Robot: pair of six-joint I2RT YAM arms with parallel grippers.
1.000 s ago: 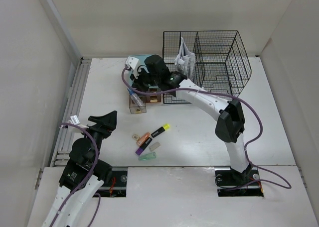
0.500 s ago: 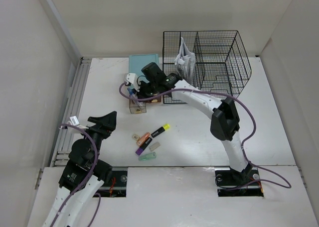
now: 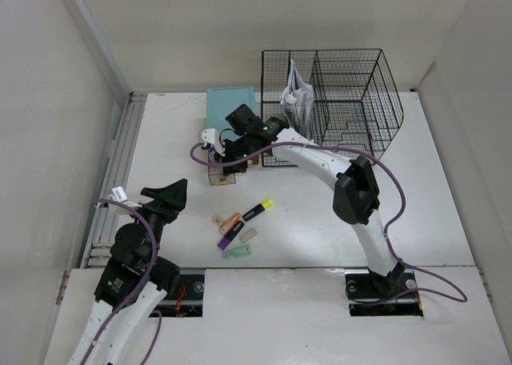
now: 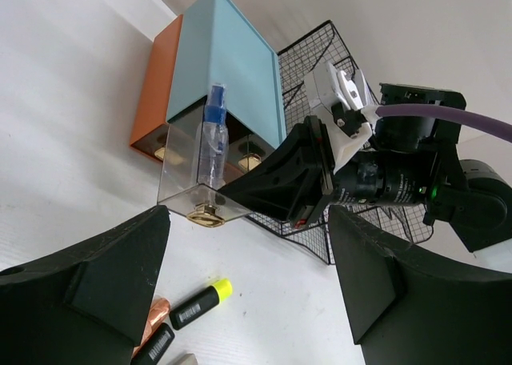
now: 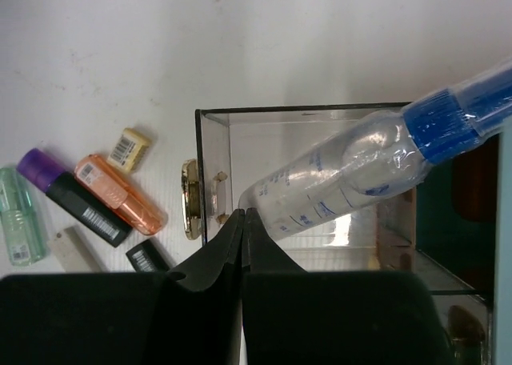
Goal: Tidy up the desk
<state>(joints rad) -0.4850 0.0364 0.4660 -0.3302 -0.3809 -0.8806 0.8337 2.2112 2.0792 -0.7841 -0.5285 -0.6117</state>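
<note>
Top external view: we find the right gripper (image 3: 220,160) clenched over the clear drawer (image 3: 214,178) at mid-desk (image 3: 320,213). The left gripper (image 3: 170,197) hangs released above the desk's near-left area.

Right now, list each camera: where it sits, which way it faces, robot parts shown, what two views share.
Top external: above, behind the robot, looking down on the desk; left arm, right arm show.
Left wrist: low, facing the drawer box; open left claw shows.
Right wrist: down into the clear drawer; shut right claw shows.
Both wrists share the bottle.
</note>
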